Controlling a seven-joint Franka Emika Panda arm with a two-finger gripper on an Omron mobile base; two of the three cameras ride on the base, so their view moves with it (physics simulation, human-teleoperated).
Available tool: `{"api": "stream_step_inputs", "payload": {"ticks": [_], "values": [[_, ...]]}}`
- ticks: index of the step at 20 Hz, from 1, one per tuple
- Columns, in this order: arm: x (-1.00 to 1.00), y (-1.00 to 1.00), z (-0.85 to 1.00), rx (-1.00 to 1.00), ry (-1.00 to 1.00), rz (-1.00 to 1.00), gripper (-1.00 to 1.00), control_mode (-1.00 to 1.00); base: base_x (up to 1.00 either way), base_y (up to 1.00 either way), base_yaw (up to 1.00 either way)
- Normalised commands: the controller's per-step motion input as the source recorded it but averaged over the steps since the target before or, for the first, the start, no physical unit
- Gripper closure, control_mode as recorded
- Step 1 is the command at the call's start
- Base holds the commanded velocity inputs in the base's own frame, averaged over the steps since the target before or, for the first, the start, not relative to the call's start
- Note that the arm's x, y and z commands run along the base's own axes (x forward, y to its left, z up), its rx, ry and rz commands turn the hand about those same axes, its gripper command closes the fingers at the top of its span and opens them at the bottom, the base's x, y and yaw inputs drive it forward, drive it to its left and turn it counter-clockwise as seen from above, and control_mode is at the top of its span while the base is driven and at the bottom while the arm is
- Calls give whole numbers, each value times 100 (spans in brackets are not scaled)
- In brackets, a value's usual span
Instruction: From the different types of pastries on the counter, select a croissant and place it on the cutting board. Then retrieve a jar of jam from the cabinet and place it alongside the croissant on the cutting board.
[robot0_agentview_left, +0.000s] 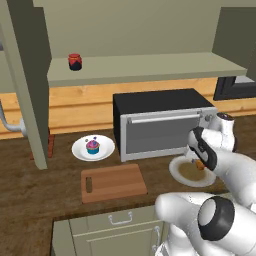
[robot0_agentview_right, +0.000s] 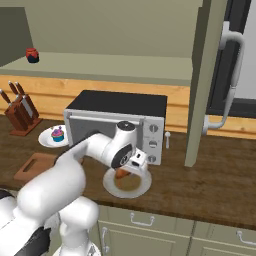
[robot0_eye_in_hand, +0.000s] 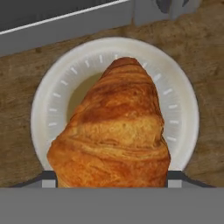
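Observation:
A golden croissant (robot0_eye_in_hand: 116, 131) sits between my gripper's (robot0_eye_in_hand: 111, 177) two fingertips, which press on its wide end. It hangs just above a white plate (robot0_eye_in_hand: 43, 113). From the base views my gripper (robot0_agentview_left: 199, 162) points down over that plate (robot0_agentview_left: 180, 176) in front of the microwave, with a bit of the croissant (robot0_agentview_left: 200, 164) showing under the hand. The wooden cutting board (robot0_agentview_left: 114, 182) lies bare on the counter to the left of the plate. A red-lidded jam jar (robot0_agentview_left: 75, 61) stands on the open cabinet shelf above.
A microwave (robot0_agentview_left: 160, 122) stands right behind the plate. A cupcake on a white plate (robot0_agentview_left: 93, 147) sits behind the cutting board. Open cabinet doors (robot0_agentview_left: 25, 75) (robot0_agentview_right: 207, 75) hang at both sides. A knife block (robot0_agentview_right: 20, 112) stands at the far left.

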Motion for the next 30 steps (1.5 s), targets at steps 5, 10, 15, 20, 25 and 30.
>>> {"api": "stream_step_inputs", "payload": {"ticks": [5, 10, 15, 20, 25, 30], "values": [[-60, 0, 57, 10, -29, 2, 100, -100, 0, 0, 0], [-43, 8, 38, 2, -22, 1, 100, -100, 0, 0, 0], [-7, 0, -1, 2, 2, -2, 100, -100, 0, 0, 0], [-1, 66, 26, 0, 14, 0, 100, -100, 0, 0, 0], [23, 100, 59, -6, 37, 2, 100, -100, 0, 0, 0], [27, 76, -9, -4, 42, 2, 100, -100, 0, 0, 0]]}}
